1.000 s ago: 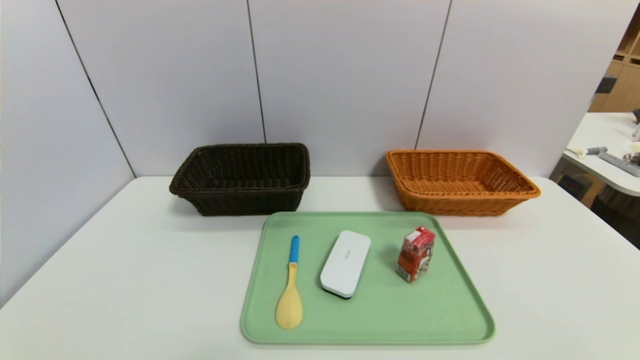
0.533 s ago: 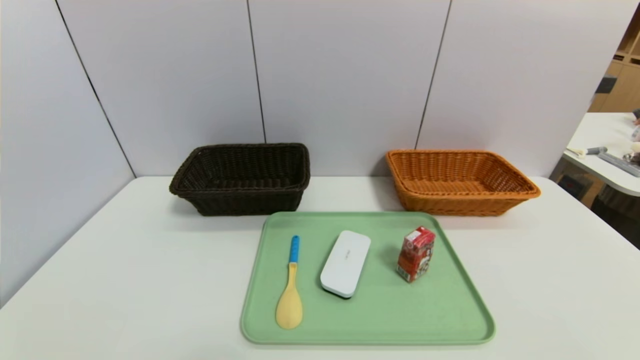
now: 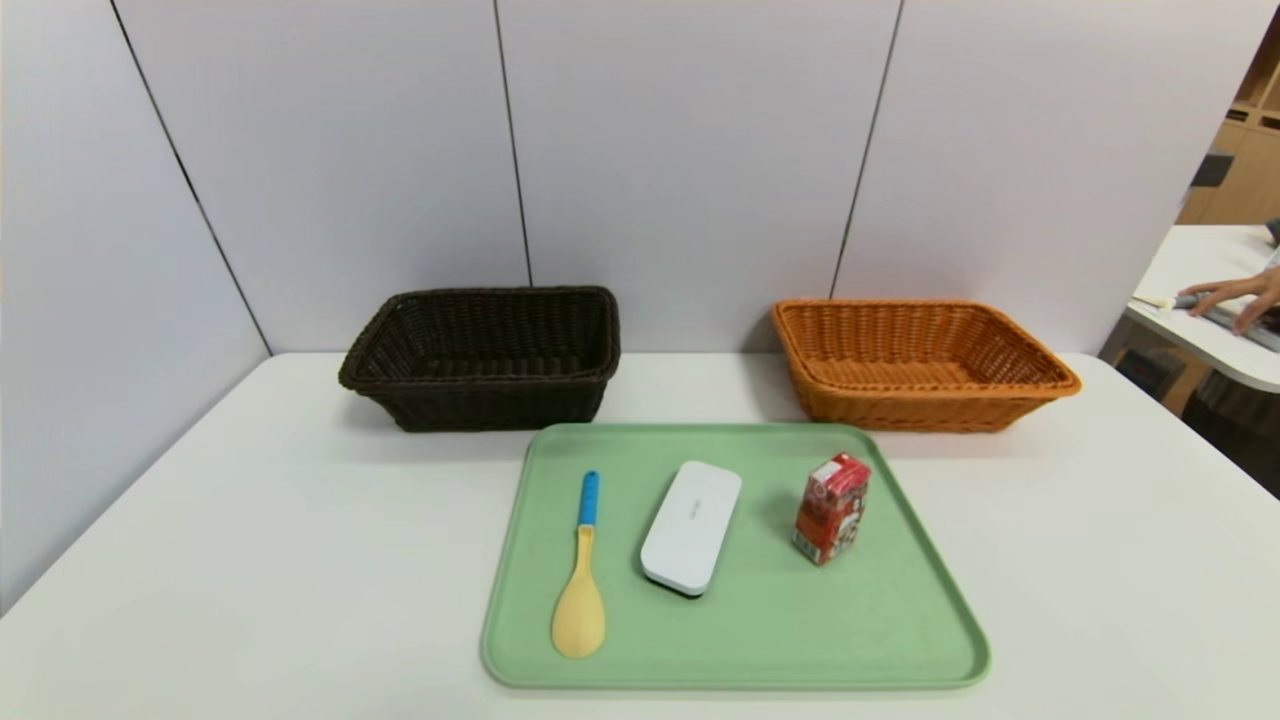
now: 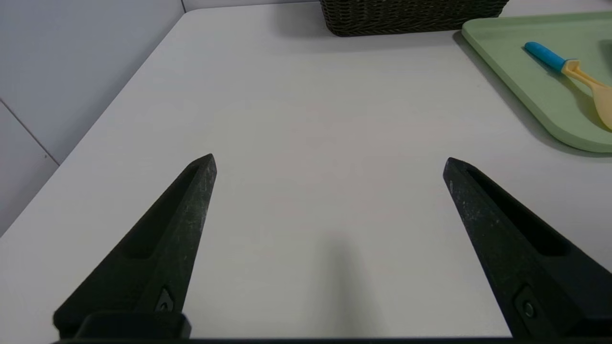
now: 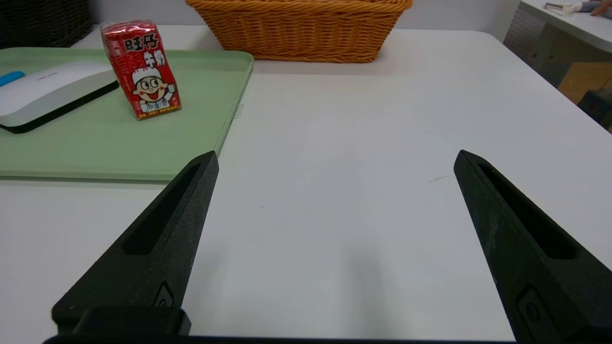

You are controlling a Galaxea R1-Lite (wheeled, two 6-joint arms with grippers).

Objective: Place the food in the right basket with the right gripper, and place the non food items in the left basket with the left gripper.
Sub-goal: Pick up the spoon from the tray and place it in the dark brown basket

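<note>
Nothing sorted yet: I see left gripper (image 4: 330,160) and right gripper (image 5: 334,155) spread wide and holding nothing, spoon (image 3: 580,580), white case (image 3: 691,527) and milk carton (image 5: 142,69) ahead on the tray (image 3: 880,640), dark basket (image 3: 480,355) and orange basket (image 3: 915,360) beyond, bare

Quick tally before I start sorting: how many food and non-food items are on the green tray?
Food: 1, the red milk carton.
Non-food: 2, the yellow spoon with a blue handle and the white rectangular case.
Total: 3.
</note>
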